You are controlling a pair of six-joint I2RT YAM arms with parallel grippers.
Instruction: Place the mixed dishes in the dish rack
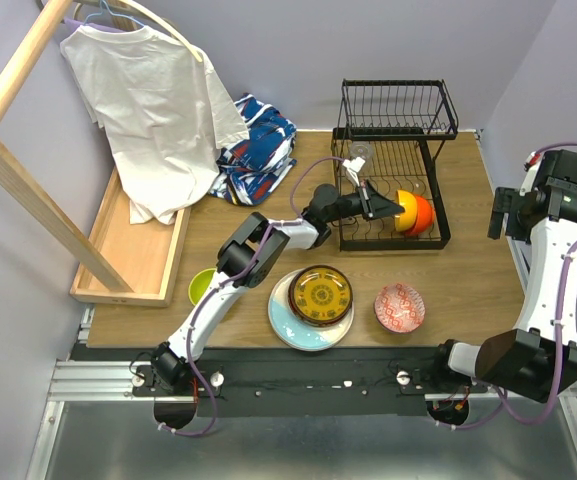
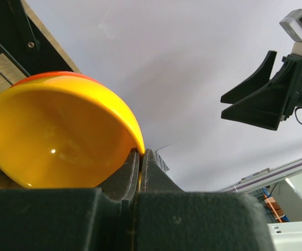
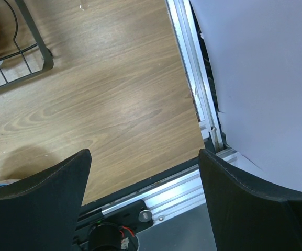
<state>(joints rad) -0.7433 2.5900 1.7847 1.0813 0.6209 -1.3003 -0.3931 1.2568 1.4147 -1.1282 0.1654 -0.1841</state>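
The black wire dish rack (image 1: 438,235) stands at the back middle of the table. Inside its lower tier a yellow bowl (image 1: 404,209) stands on edge against an orange bowl (image 1: 423,214). My left gripper (image 1: 376,203) is shut on the yellow bowl's rim (image 2: 135,137), its jaws pinching the thin edge. A clear glass cup (image 1: 359,159) sits in the rack's back left. On the table in front lie a green bowl (image 1: 201,288), a yellow-brown plate (image 1: 320,294) stacked on a pale blue plate (image 1: 298,328), and a red-patterned bowl (image 1: 399,307). My right gripper (image 3: 145,178) hangs open over the table's right edge, holding nothing.
A shallow wooden tray (image 1: 133,250) lies at the left under a slanted wooden frame (image 1: 23,190) with a white T-shirt (image 1: 153,100) on a hanger. Folded blue-patterned cloth (image 1: 260,150) sits left of the rack. A metal rail (image 3: 192,78) borders the table's right side.
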